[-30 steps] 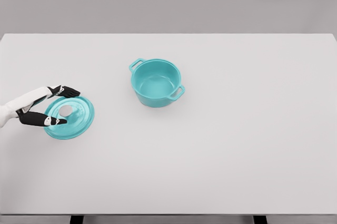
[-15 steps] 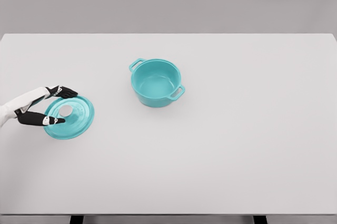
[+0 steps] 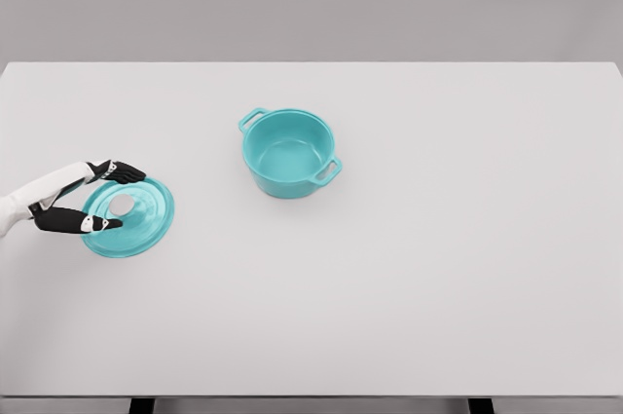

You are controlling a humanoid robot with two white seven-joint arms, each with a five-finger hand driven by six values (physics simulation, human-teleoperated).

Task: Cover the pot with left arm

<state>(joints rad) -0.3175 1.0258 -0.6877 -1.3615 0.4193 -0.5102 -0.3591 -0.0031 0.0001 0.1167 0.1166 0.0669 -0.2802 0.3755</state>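
Looking from the head view, you saw almost nothing change against the earlier frames: your left hand [image 3: 86, 198] had only shifted a touch, and the lid [image 3: 128, 218] stayed flat on the table [image 3: 438, 268]. Its black fingers [image 3: 125, 173] straddled the lid's left edge by the grey knob [image 3: 122, 204], spread, not closed on it. The uncovered pot [image 3: 288, 153] stood well apart, up and to the right.

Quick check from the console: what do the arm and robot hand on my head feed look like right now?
Only the left arm shows: a smooth white forearm entering at the left edge. Its robot hand has slim black fingers, with a small white patch on the lower one. No cables or lettering are visible. The right arm is out of view.
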